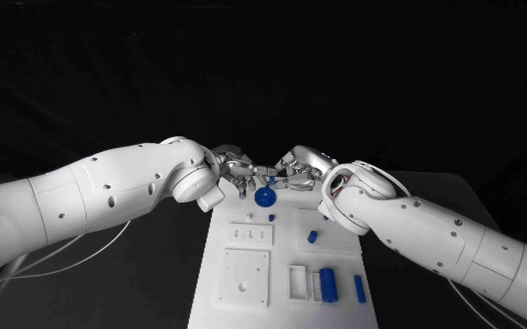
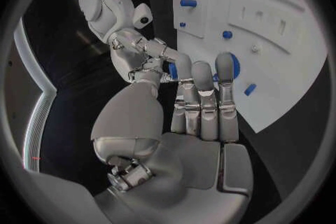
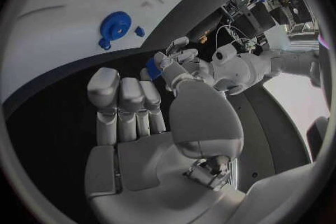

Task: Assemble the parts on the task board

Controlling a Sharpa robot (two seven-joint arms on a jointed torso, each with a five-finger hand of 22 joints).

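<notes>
Small blue plastic part (image 3: 153, 69) sits where the left robot hand (image 1: 236, 167) and right robot hand (image 1: 295, 170) touch fingertips, just past the white task board (image 1: 247, 268) and its blue gear (image 1: 265, 196); looks like a handover, can't tell who's actually gripping, so next one lets go cleanly.

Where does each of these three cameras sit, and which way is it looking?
Head view: on the robot's head, looking down along the task board; the left arm and right arm come in, and the left hand and right hand are close together at the far end.
Left wrist view: behind the left hand, facing the board and the right hand.
Right wrist view: behind the right hand, facing the left hand.
Shared: all three show the board and the blue gear.
</notes>
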